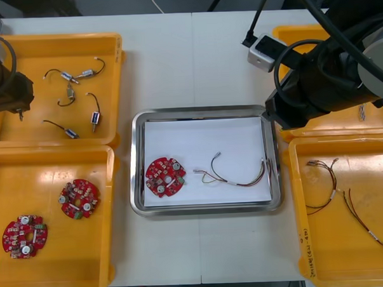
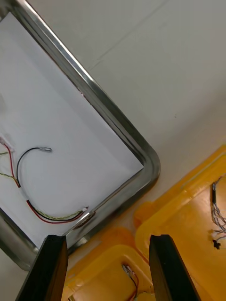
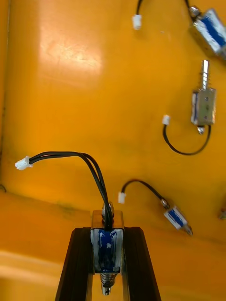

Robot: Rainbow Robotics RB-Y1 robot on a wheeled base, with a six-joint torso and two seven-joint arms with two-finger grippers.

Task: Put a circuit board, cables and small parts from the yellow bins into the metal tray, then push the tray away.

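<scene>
A small metal part [image 3: 107, 247] is clamped in the left gripper [image 3: 107, 235] over the upper-left yellow bin [image 1: 53, 41]; the right gripper [image 2: 107, 242] is held wide beside the metal tray [image 1: 207, 209], at its upper-right corner. Inside, circuit board [image 1: 165, 177] and cable [image 1: 237, 173] are placed; the push is judged outstanding.

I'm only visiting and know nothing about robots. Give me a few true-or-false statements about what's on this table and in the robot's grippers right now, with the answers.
1. A red circuit board lies inside the metal tray. True.
2. The left gripper is empty. False: it is shut on a small metal part.
3. The right gripper is open, with nothing between its fingers. True.
4. The near yellow bin on the robot's left holds three boards. False: it holds two circuit boards.
5. The tray holds no cable. False: a cable lies in it beside the board.
</scene>
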